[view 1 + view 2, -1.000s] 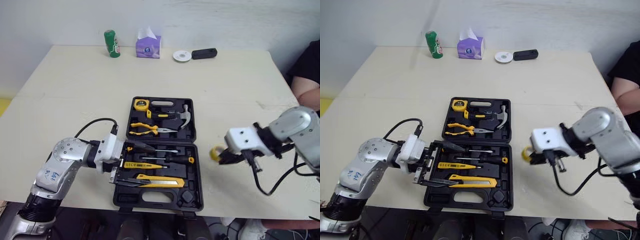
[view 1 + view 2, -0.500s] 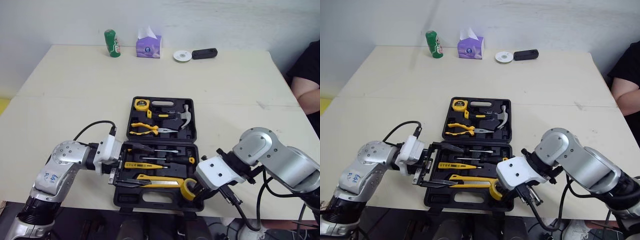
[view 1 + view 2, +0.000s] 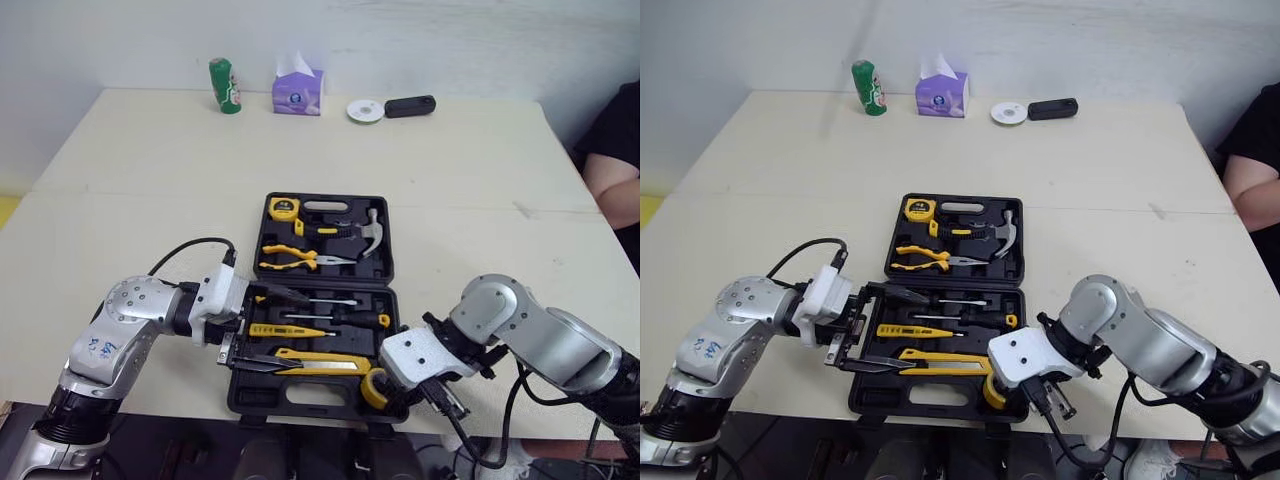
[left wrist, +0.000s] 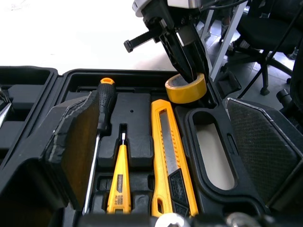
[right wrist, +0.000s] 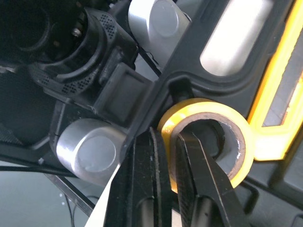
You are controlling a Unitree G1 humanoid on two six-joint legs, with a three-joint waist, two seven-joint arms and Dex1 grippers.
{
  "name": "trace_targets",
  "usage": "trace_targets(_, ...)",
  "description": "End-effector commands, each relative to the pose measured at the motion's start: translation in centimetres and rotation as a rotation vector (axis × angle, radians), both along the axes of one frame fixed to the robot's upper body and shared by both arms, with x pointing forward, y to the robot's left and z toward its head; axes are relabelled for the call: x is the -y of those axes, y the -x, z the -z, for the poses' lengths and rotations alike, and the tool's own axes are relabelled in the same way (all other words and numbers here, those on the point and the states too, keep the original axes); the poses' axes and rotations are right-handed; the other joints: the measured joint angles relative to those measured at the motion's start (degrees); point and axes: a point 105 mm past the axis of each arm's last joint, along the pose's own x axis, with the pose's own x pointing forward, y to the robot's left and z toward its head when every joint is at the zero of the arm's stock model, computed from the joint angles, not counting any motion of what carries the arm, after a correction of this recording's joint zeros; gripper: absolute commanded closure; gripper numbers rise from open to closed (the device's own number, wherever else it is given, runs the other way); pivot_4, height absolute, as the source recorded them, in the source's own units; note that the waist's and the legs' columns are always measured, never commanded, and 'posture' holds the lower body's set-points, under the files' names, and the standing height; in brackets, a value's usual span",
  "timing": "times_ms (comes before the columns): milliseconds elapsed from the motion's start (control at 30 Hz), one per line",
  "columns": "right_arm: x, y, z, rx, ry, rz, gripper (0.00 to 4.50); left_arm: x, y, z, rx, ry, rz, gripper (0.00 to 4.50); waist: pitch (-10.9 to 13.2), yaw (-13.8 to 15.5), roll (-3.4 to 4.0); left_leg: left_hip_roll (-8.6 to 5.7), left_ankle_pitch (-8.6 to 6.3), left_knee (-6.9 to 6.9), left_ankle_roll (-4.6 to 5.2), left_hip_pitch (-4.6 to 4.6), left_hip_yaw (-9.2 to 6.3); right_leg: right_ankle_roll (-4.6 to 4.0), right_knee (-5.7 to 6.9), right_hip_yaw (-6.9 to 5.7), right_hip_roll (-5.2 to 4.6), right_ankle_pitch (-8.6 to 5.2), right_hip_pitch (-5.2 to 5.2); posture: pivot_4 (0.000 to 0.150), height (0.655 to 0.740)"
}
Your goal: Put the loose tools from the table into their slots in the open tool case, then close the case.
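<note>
Now the right gripper (image 5: 172,145) pinches the wall of the yellow roll of adhesive tape (image 3: 375,388), one finger inside the ring and one outside; the roll is at the near right corner of the open black plastic tool case (image 3: 328,197), just beside the long yellow utility knife (image 3: 320,357); the left gripper (image 3: 262,330) stands wide open over the case's left edge.

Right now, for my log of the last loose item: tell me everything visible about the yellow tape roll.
The yellow tape roll is a glossy ring with a brownish core. The right tool pinches its wall, one finger inside. It hangs tilted at the case's near right corner, beside the utility knife.
</note>
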Motion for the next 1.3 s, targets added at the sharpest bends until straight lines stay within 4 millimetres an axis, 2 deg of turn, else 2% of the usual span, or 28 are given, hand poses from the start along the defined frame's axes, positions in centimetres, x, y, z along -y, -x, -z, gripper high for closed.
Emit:
trace_targets(33,0.5,-0.1,0.6,0.032,0.04,-0.001,4.43,0.2,0.3,-0.8,0.037,0.005,0.013,0.0,-0.03,0.0,-0.04,0.0,0.0,0.01,0.0,0.0,0.0,0.0,0.0,0.0,0.0,0.0,0.0,0.15,0.74)
trace_targets(167,0.7,-0.3,0.8,0.049,0.071,0.01,4.43,0.4,0.4,-0.8,0.038,0.008,0.018,0.0,-0.07,-0.01,-0.11,0.0,0.0,0.01,0.0,0.0,-0.01,0.01,0.0,0.0,0.0,0.0,0.01,0.15,0.74)
trace_targets(400,-0.1,-0.6,0.2,0.064,0.045,0.031,4.43,0.5,0.3,-0.8,0.042,0.012,0.011,0.0,-0.13,-0.01,-0.22,0.0,0.0,0.01,0.0,0.0,-0.03,0.01,0.0,-0.01,0.0,0.0,0.02,0.15,0.74)
trace_targets(467,-0.2,-0.6,0.1,0.066,0.037,0.02,3.54,0.5,0.2,-0.8,0.043,0.015,0.007,0.0,-0.14,0.0,-0.23,0.0,0.0,0.02,0.0,0.0,-0.05,0.01,0.0,-0.01,0.0,0.01,0.02,0.15,0.74)
trace_targets(533,-0.3,-0.5,-0.2,0.061,0.019,0.005,2.86,0.5,0.2,-0.8,0.044,0.015,0.005,0.0,-0.15,-0.05,-0.26,0.0,0.0,0.02,0.0,0.0,-0.05,0.01,0.0,-0.01,0.0,0.01,0.03,0.15,0.74)
trace_targets(567,-0.4,-0.3,-0.4,0.044,0.007,-0.006,2.16,0.5,0.3,-0.8,0.043,0.015,0.003,0.0,-0.15,-0.05,-0.26,0.0,0.0,0.02,0.0,-0.01,-0.05,0.01,0.0,-0.01,0.0,0.01,0.02,0.15,0.74)
trace_targets(600,-0.5,-0.1,-0.6,0.034,-0.004,-0.015,1.73,0.4,0.3,-0.8,0.043,0.015,0.002,0.0,-0.15,-0.03,-0.26,0.0,0.0,0.02,0.0,-0.01,-0.04,0.01,0.0,-0.01,0.0,0.01,0.02,0.15,0.74)
trace_targets(633,-0.5,0.1,-1.0,0.007,-0.021,-0.027,1.49,0.3,0.3,-0.8,0.042,0.015,0.002,0.0,-0.15,0.0,-0.26,0.0,0.0,0.01,0.0,-0.01,-0.05,0.01,0.0,-0.02,0.0,0.01,0.02,0.15,0.74)
trace_targets(867,-0.1,0.9,-2.4,-0.078,-0.056,-0.056,1.49,0.1,0.5,-0.7,0.039,0.011,-0.004,0.0,-0.15,-0.02,-0.27,0.0,0.0,0.01,0.01,-0.03,-0.06,0.01,0.0,-0.04,0.0,0.01,0.02,0.15,0.74)
trace_targets(1067,0.7,0.4,-3.4,-0.086,-0.125,0.004,1.49,0.0,0.5,-0.6,0.041,0.006,-0.013,0.0,-0.14,0.02,-0.27,0.0,0.0,0.02,0.02,-0.03,-0.08,0.01,-0.01,-0.04,0.0,0.01,0.02,0.15,0.74)
trace_targets(1267,1.7,-0.4,-4.4,-0.088,-0.388,0.149,1.49,-0.3,0.4,-0.6,0.049,-0.001,-0.033,0.0,-0.13,0.2,-0.29,-0.01,0.0,0.0,0.03,-0.04,-0.1,0.02,-0.03,-0.07,0.0,0.01,0.06,0.15,0.74)
trace_targets(1300,1.9,-0.5,-4.5,-0.087,-0.448,0.175,1.87,-0.4,0.4,-0.6,0.048,-0.002,-0.035,0.0,-0.13,0.2,-0.29,-0.02,0.01,0.0,0.04,-0.03,-0.1,0.02,-0.03,-0.07,0.0,0.01,0.09,0.15,0.74)
